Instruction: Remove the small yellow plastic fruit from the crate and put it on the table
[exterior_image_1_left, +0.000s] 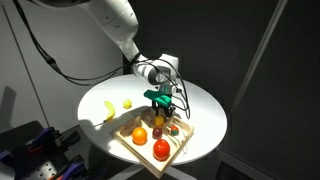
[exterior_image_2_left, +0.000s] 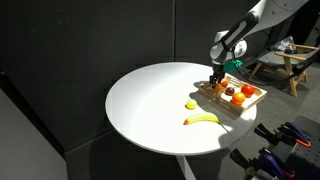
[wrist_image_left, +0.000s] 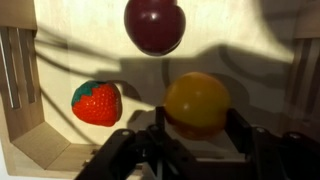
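The small yellow plastic fruit (wrist_image_left: 197, 103) sits between my gripper's (wrist_image_left: 197, 140) two dark fingers in the wrist view, and both fingers touch its sides. It is low over the floor of the light wooden crate (wrist_image_left: 15, 80). In both exterior views the gripper (exterior_image_1_left: 160, 108) (exterior_image_2_left: 217, 84) reaches down into the crate (exterior_image_1_left: 135, 155) (exterior_image_2_left: 230, 108) on the white round table (exterior_image_1_left: 210, 110) (exterior_image_2_left: 140, 100). The fruit itself is visible at the fingers in those views.
In the crate a red strawberry (wrist_image_left: 97, 103) and a dark red round fruit (wrist_image_left: 155, 25) lie near the gripper, with an orange (exterior_image_1_left: 140, 135) and a red fruit (exterior_image_1_left: 161, 149) further off. A yellow banana (exterior_image_1_left: 108, 110) (exterior_image_2_left: 203, 119) and a tiny yellow ball (exterior_image_1_left: 127, 103) (exterior_image_2_left: 191, 104) lie on the table.
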